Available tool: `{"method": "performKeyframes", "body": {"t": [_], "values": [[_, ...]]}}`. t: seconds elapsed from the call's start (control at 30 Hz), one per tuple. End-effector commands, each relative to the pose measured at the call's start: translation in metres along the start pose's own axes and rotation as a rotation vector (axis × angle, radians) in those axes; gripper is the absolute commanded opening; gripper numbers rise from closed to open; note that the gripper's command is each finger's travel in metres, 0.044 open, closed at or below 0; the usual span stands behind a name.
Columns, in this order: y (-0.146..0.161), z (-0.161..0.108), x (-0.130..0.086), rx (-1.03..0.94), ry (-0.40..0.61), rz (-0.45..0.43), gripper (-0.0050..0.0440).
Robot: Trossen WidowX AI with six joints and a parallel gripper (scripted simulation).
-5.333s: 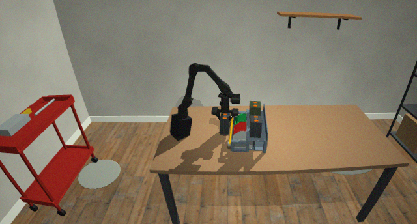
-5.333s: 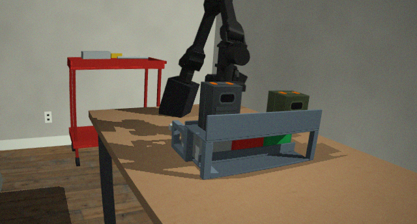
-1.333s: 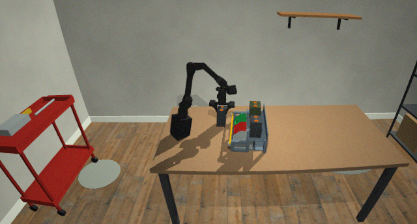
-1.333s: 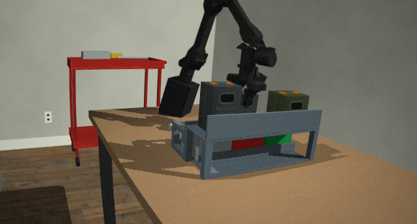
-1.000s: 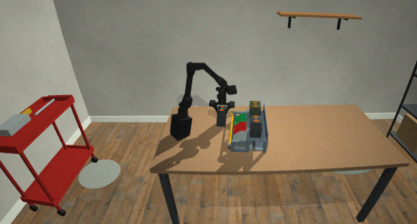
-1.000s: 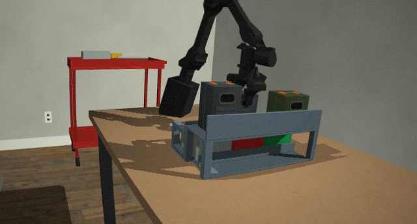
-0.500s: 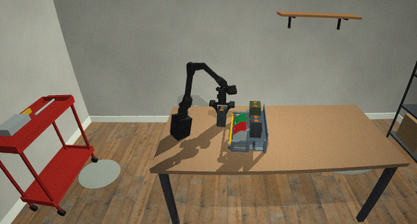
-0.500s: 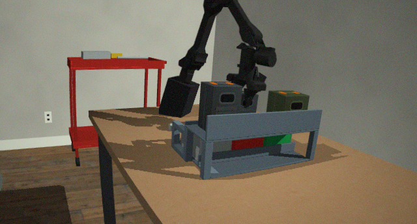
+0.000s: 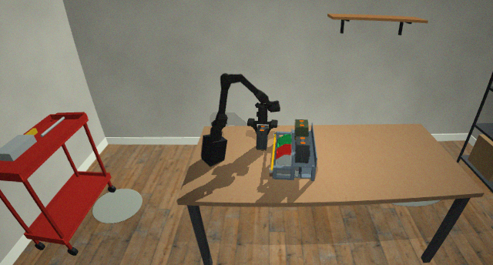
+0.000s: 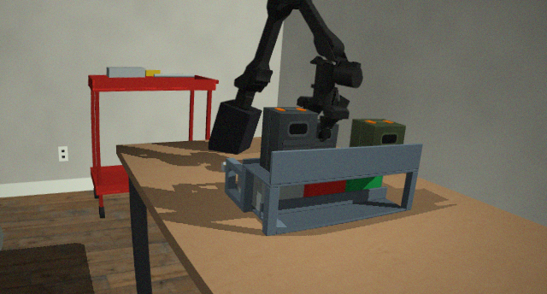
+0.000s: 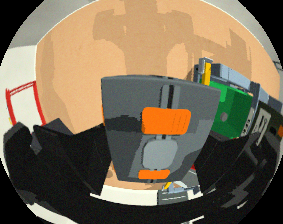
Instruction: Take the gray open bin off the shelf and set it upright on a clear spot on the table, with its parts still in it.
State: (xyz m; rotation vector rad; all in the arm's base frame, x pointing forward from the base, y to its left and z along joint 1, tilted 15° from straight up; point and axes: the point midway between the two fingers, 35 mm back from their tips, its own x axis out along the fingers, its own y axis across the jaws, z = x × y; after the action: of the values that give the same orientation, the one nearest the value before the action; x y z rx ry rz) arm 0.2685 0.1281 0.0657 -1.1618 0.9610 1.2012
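Observation:
My gripper [image 9: 263,129] is shut on the gray closed box [image 9: 262,139], gripping it from above. The box is upright, at or just above the table top, to the left of the blue-gray shelf rack [image 9: 294,157]. In the wrist view the box [image 11: 157,132] fills the middle, with orange latches on it. In the exterior view my gripper [image 10: 326,129] is behind a dark gray closed box [image 10: 291,132], and the held box is mostly hidden there.
The rack [image 10: 325,187] holds a dark gray box [image 9: 302,149] and a green box [image 9: 301,126] on top, and red [image 9: 284,151] and green [image 9: 285,139] bins lower down. The arm base [image 9: 213,149] is at the table's left. A red cart [image 9: 46,172] stands on the floor.

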Motion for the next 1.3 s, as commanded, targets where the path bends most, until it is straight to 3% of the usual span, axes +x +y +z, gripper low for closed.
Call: {"method": "performKeyframes", "body": {"t": [0.0, 0.4, 0.43, 0.57, 0.97, 1.0, 1.27], "values": [[-0.0117, 0.0056, -0.0185, -0.010, -0.027, -0.066, 0.0000], [-0.0117, 0.0056, -0.0185, -0.010, -0.027, -0.066, 0.0000], [-0.0066, 0.0032, -0.0103, -0.005, -0.015, -0.038, 0.0000], [-0.0115, 0.0053, -0.0183, -0.010, -0.027, -0.066, 0.0000], [-0.0115, 0.0053, -0.0183, -0.010, -0.027, -0.066, 0.0000], [-0.0066, 0.0031, -0.0103, -0.005, -0.015, -0.038, 0.0000], [-0.0112, 0.0051, -0.0181, -0.010, -0.027, -0.066, 0.0000]]}}
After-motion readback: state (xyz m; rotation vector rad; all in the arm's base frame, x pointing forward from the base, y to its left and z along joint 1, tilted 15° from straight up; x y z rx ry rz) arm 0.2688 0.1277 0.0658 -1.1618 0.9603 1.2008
